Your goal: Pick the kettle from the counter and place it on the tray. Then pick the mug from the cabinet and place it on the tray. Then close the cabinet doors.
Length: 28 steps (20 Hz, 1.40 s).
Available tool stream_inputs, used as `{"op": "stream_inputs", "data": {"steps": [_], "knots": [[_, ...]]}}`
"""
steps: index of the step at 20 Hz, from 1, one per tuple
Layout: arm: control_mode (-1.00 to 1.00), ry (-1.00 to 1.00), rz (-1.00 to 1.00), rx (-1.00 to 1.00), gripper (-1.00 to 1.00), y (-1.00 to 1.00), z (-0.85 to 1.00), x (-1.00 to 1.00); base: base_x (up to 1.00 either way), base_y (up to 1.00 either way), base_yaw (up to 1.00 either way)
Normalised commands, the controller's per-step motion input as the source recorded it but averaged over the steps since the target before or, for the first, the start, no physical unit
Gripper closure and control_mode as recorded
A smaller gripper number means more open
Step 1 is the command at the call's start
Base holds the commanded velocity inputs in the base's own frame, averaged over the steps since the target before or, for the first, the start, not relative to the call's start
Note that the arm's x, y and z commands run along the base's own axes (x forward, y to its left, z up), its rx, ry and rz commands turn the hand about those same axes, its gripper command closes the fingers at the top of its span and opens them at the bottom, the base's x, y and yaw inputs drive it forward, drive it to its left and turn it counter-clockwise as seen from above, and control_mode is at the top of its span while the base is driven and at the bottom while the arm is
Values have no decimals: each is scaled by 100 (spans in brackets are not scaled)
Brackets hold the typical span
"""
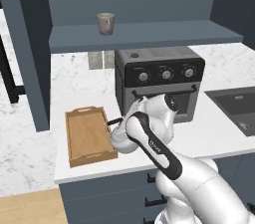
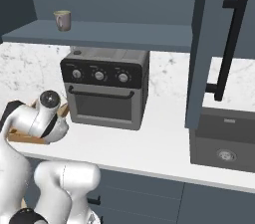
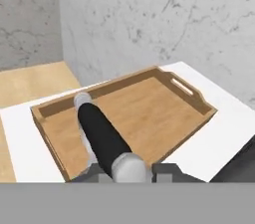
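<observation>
Kettle (image 3: 102, 136), black-topped arched handle with silver ends, over wooden tray (image 3: 172, 118)

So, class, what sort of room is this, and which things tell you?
Most likely a kitchen: a black countertop oven on a white counter, a dark sink, and a slate-blue wall cabinet holding a small grey-beige mug.

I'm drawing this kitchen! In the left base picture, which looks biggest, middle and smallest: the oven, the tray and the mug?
1. The oven looks largest.
2. The tray comes next, though the arm covers its right edge.
3. The mug looks smallest by far; it stands farther back on the cabinet shelf, which shrinks it a little more.
</observation>
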Motion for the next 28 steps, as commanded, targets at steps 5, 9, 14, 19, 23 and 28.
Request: {"op": "stream_inputs", "data": {"steps": [5,9,14,19,23,28], "knots": [[-100,6,-15,7,100,87,20,62,0,0,0],[-100,10,-13,5,100,47,42,24,0,0,0],[-100,7,-17,0,100,10,50,1,0,0,0],[-100,0,-18,0,100,35,5,18,0,0,0],[-100,0,-19,0,100,56,0,31,0,0,0],[-100,0,-14,0,100,17,0,16,0,0,0]]}}
